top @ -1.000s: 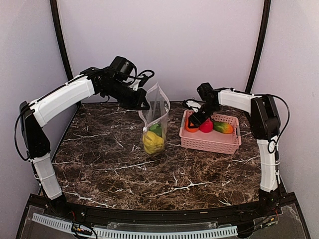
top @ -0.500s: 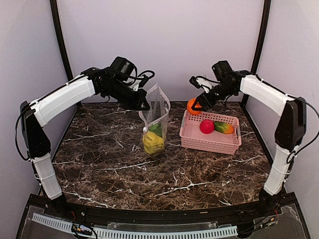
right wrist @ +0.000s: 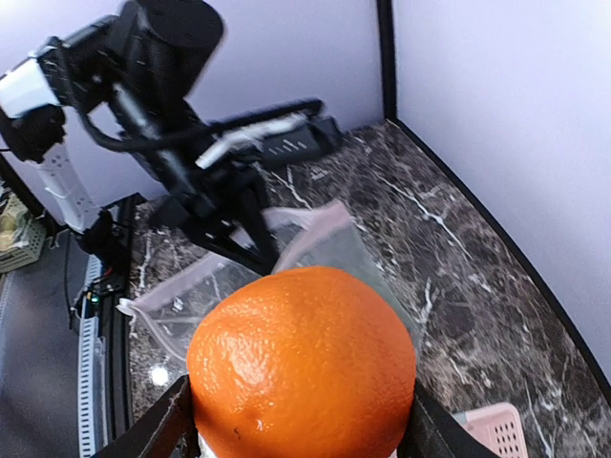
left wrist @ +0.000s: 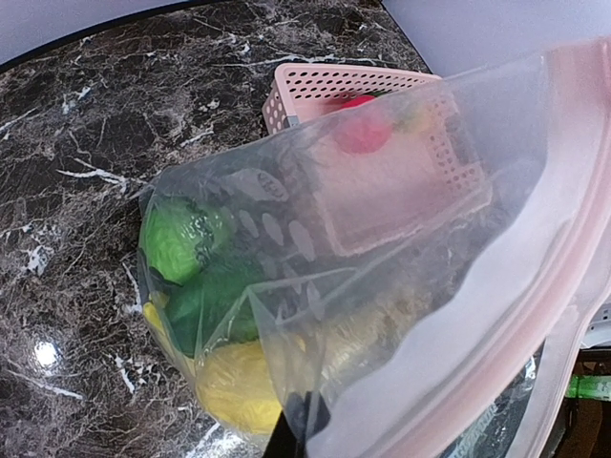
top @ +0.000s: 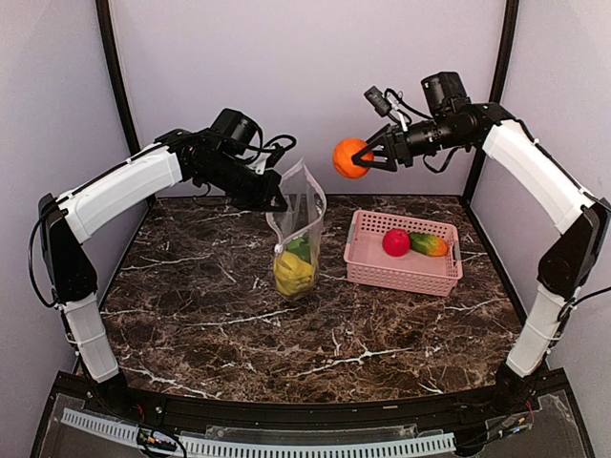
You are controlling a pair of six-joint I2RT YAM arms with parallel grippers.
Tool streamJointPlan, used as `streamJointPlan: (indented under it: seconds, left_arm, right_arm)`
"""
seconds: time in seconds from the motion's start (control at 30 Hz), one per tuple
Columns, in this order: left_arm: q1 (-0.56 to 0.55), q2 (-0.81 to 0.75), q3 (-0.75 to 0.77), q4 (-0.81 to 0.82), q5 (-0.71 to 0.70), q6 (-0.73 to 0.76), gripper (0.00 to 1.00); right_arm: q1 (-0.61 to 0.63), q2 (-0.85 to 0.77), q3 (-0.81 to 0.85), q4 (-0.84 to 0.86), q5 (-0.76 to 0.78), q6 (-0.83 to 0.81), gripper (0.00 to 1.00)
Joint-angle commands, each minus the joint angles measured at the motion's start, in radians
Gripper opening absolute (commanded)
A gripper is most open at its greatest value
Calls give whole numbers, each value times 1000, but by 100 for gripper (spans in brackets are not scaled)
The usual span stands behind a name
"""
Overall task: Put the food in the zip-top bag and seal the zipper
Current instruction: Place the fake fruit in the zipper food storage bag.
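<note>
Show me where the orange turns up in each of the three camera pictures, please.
Top external: upper middle, the orange held in the air by the right gripper, up and to the right of the bag.
Left wrist: not in it.
Right wrist: lower centre, large and close.
Shared landmark: the zip-top bag, visible in all three.

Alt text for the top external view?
The right gripper holds an orange in the air, above and right of a clear bag, which the left gripper holds upright on a marble table. Yellow and green food sits in the bag; a pink basket holds two more pieces.
</note>
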Motion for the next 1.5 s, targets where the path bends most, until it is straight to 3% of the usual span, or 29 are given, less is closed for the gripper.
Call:
streamJointPlan:
  seconds: [0.0,0.3,0.8,1.03,1.23,1.47]
  left_arm:
    - [5,-25,17,-2,20,-15,1]
    - [5,-50,41,9,54,-47,1]
    - [5,-62,43,3,54,-44,1]
    - [6,-63,35,0,50,-43,1]
    - [6,-65,24,4,49,-42,1]
    - [6,-61,17,6,47,-39,1]
  right_arm:
    - [80,7,78,0,-122,24,62]
    - [233,97,159,-28,-28,21,62]
    - [303,125,113,-50,211,-57,63]
    - [313,128,91,-55,289,-82,68]
    - [327,129,90,-55,360,-98,79]
    - [329,110,144,-66,347,-90,86]
